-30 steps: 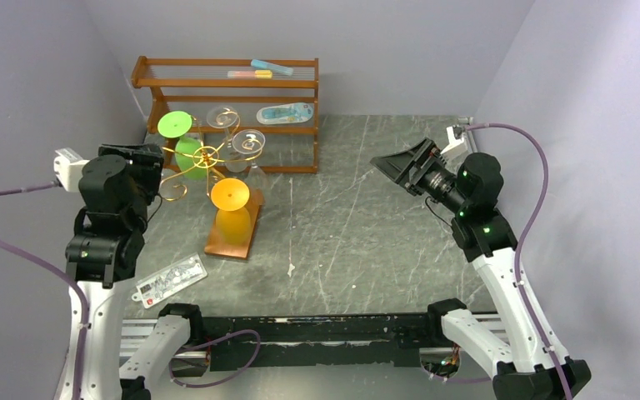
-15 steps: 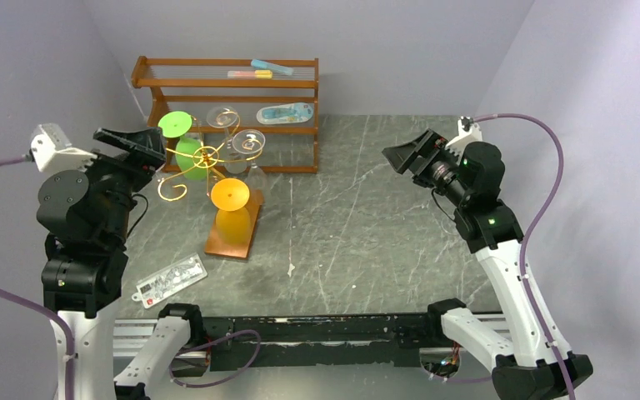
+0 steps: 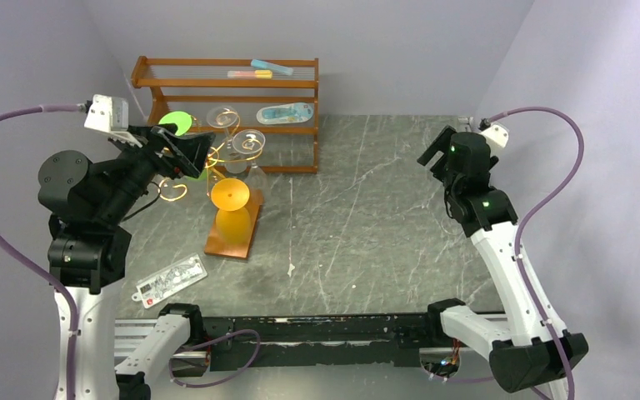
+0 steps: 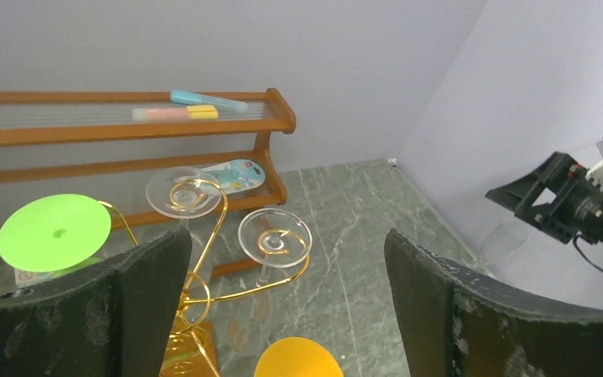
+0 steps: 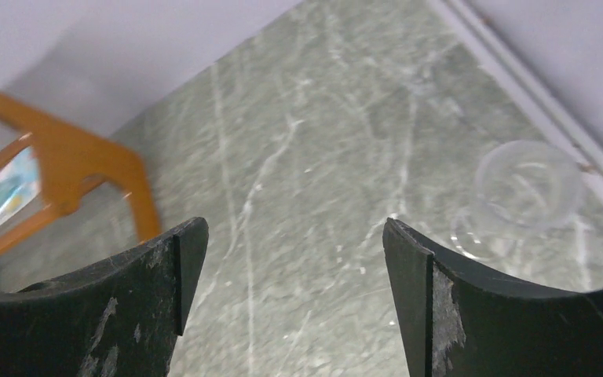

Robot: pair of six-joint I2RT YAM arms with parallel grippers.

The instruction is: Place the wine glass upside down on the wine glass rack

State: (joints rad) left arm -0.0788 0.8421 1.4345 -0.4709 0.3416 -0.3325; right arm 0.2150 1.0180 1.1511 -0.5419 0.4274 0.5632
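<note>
Top external view, held against a second back: shows the left arm (image 3: 92, 200) lifted and swung so the left gripper (image 3: 190, 152) points over the wine glass rack (image 3: 217, 171), fingers opened wide, nothing between them. Shows the right arm (image 3: 492, 225) turned as well, right gripper (image 5: 294, 228) now aimed down at the far right corner of the surface (image 3: 358, 217), fingers likewise spread and empty. Means, probably, a pick being lined up on the right, with nothing yet grasped and the hanging still to do. Finds the rack hung with a green glass (image 3: 175, 123), an orange glass (image 3: 229, 193) and clear glasses (image 4: 183, 191), feet up. Puts the wine glass (image 5: 528, 184) by the right wall (image 5: 565, 47), near the right fingers yet apart, untouched; seems to stand upright; looks clear, thin, faint against the stone, likely slippery
</note>
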